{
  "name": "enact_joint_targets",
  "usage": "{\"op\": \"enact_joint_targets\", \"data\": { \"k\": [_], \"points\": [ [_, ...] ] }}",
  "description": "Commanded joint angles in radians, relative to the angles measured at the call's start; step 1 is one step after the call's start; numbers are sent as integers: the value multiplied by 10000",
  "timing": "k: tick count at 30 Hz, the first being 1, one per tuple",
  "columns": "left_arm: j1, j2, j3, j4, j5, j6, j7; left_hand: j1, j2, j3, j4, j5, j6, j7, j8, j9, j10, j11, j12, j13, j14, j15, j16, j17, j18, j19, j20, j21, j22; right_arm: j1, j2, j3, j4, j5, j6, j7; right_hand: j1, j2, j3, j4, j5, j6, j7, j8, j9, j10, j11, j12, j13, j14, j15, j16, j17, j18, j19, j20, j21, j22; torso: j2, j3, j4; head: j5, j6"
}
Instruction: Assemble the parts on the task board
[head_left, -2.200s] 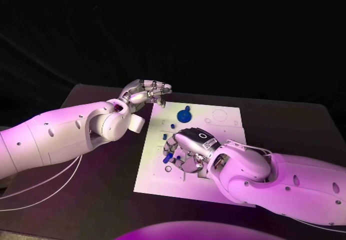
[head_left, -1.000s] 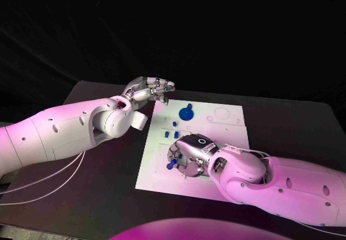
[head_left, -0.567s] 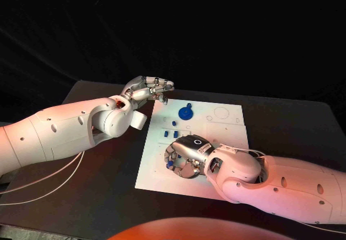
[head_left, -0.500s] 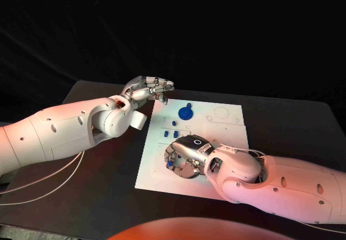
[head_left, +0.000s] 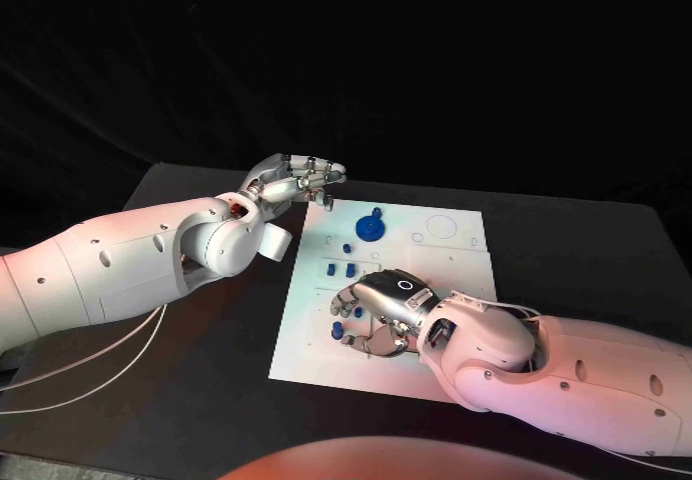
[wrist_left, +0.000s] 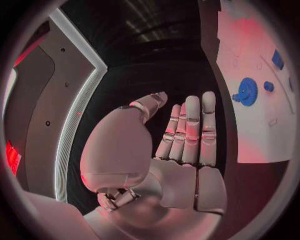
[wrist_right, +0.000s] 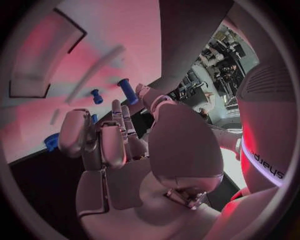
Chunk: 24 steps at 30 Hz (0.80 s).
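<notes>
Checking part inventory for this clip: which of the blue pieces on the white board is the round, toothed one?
The blue gear near the board's far edge, close to the left hand. The other blue pieces are small pegs.

Two robot hands at a task board (head_left: 447, 360) set in the middle of a table (head_left: 188, 400).

The left hand (head_left: 296, 180) hangs just off the board's far left corner, above the table and apart from the parts. The right hand (head_left: 378, 305) sits over the board's near-left middle, fingers down among small parts (head_left: 335, 329) lying beside them. A gear-shaped part (head_left: 371, 229) lies behind the right hand, toward the board's far edge, with several small pegs (head_left: 343, 268) between it and the hand. In the left wrist view the gear-shaped part (wrist_left: 247, 91) lies on the board to the side of the hand's fingertips (wrist_left: 200, 102).
</notes>
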Motion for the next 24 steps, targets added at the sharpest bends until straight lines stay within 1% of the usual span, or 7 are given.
{"op": "enact_joint_targets", "data": {
  "k": [1, 6, 10, 13, 17, 20, 24],
  "points": [
    [4, -14, 6, 27, 47, 120, 46, -72, 42, -65, -22, -42, -80, -22, 70, -15, -79, 24, 63, -16, -54, 50, -34, -14, 117, -20, 15, -40, -21, 3, -269, 38, 268, -140, -871, 277, 82, 136, -273, 66, 41, 44, 37, -32, -44, -56, -13, 114, -4, -21, 90, -90, -149, 145, -109, -9, -153, 1214, -2, 2, -14, -37, 26],
    [4, -37, 6, 14, 48, 114, 50, -72, 42, -65, -22, -42, -80, -22, 70, -15, -79, 24, 63, -16, -54, 50, -34, -14, 117, -20, 15, -40, -21, 115, -985, 151, 758, 197, -1295, 455, 199, 218, -342, 120, 82, 146, 63, -10, -80, 39, -43, 261, 19, -50, 67, -161, -277, 154, -113, -24, -207, 1193, -9, 4, -10, -137, 75],
    [4, -44, 4, 13, 51, 118, 47, -72, 42, -65, -22, -42, -80, -22, 70, -15, -79, 24, 63, -16, -54, 50, -34, -14, 117, -20, 15, -40, -21, 496, -1942, 214, 997, 1811, -1318, 423, 155, 204, -174, 301, 115, 467, 117, 80, -121, 750, -98, 719, 158, 56, 20, -24, 10, 100, 35, -69, 46, 1275, -24, -11, -10, -384, 103],
    [4, -63, 0, 33, 53, 110, 39, -72, 42, -65, -22, -42, -80, -22, 70, -15, -79, 24, 63, -16, -54, 50, -34, -14, 117, -20, 15, -40, -21, 809, -2745, 220, 967, 3500, -1196, 310, -278, 38, -238, 698, -500, 606, -47, 148, -107, 1678, -320, 1215, 437, 142, -150, 121, 265, 60, 162, -199, 287, 1366, -50, -41, -40, -613, 111],
    [3, -119, -4, 127, 54, 111, 49, -65, 42, -69, -26, -42, -87, -21, 73, -20, -89, 25, 74, -17, -57, 50, -33, -18, 117, -19, 15, -44, -30, 997, -3707, 174, 959, 5000, -901, 163, -536, -100, -1414, 1299, -61, 753, -441, 578, 253, 3013, -779, 2862, 1712, 302, -534, 459, 906, -75, 447, -560, 989, 1633, -71, -70, -100, -896, 116],
    [2, -153, -9, 186, 55, 122, 62, -55, 58, -67, -26, -40, -55, -31, 96, -16, -97, 23, 88, -18, -60, 50, -32, -23, 117, -19, 16, -47, -38, 1029, -4182, 117, 998, 5325, -694, 3, -61, 90, -2511, 1858, 91, 497, -492, 892, 674, 2208, -838, 4819, 3783, 355, -704, 607, 1190, -158, 533, -607, 1224, 1768, -80, -57, -146, -985, 120],
    [-1, -194, -28, 265, 55, 144, 77, -54, 63, -70, -24, -41, -36, -36, 110, -15, -99, 22, 98, -18, -62, 50, -31, -25, 117, -19, 16, -49, -43, 918, -4661, 43, 1177, 4922, -445, -498, 303, 416, -3277, 2328, 114, 456, -556, 1142, 959, 2736, -905, 8555, 7605, 549, -626, 1072, 2262, -219, 694, -673, 1691, 1909, -90, -45, -181, -1108, 106]
  ]
}}
